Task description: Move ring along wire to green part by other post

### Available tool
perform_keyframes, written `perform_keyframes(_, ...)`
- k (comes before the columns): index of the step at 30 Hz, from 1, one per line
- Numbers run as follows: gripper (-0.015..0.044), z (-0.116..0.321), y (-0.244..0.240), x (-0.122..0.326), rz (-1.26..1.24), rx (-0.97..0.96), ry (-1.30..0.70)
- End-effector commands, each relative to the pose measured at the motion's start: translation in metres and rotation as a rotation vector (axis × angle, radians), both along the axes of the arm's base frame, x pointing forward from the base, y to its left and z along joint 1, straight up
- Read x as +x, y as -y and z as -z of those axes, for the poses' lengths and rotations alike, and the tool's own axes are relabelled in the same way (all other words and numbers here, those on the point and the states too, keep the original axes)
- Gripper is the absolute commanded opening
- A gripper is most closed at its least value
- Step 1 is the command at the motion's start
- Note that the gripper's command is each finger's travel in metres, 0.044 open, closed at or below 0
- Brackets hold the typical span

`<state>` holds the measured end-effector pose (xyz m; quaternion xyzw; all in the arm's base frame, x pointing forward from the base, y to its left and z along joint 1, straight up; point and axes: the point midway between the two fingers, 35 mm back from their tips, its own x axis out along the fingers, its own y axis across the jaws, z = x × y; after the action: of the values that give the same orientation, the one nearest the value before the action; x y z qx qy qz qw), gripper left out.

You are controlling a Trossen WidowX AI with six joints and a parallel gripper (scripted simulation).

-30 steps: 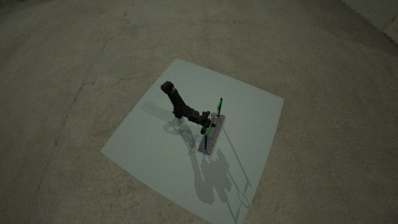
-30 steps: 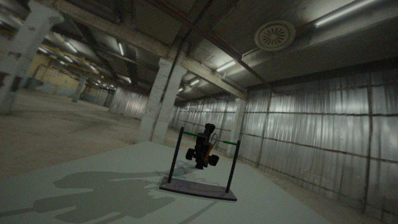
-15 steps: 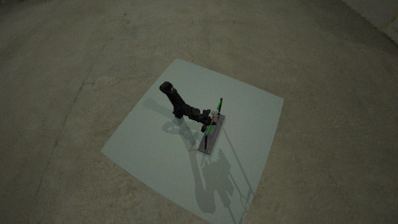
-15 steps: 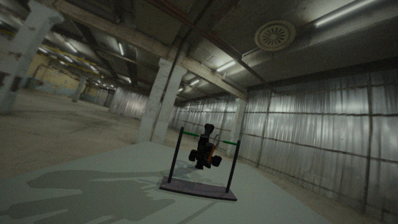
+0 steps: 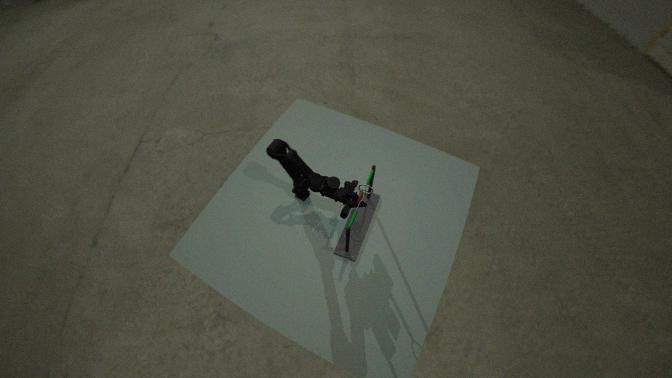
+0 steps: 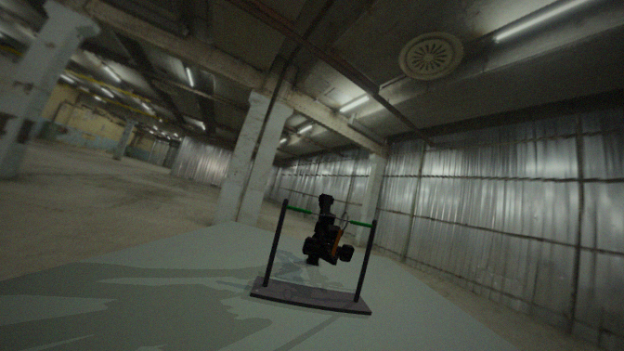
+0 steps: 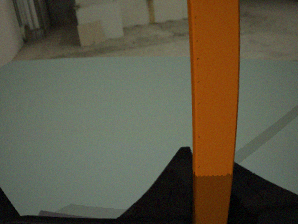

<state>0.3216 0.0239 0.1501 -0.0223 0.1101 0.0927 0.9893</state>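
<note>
Ring (image 6: 344, 218) hangs around the wire (image 6: 325, 215) between the two posts, nearer the right one (exterior view); we see our claw (image 6: 338, 241) clenched on its orange handle (image 7: 213, 83).

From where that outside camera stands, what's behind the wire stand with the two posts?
The black arm stands behind the wire stand, its gripper shut on the orange handle. The arm's base is hidden.
</note>
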Motion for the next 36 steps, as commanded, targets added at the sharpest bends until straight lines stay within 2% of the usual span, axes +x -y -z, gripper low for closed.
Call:
perform_keyframes(1, -0.0150, -0.001, -0.006, -0.001, 0.017, 0.016, 0.005)
perform_keyframes(36, -0.0150, -0.001, -0.044, -0.004, 0.016, 0.041, 0.010)
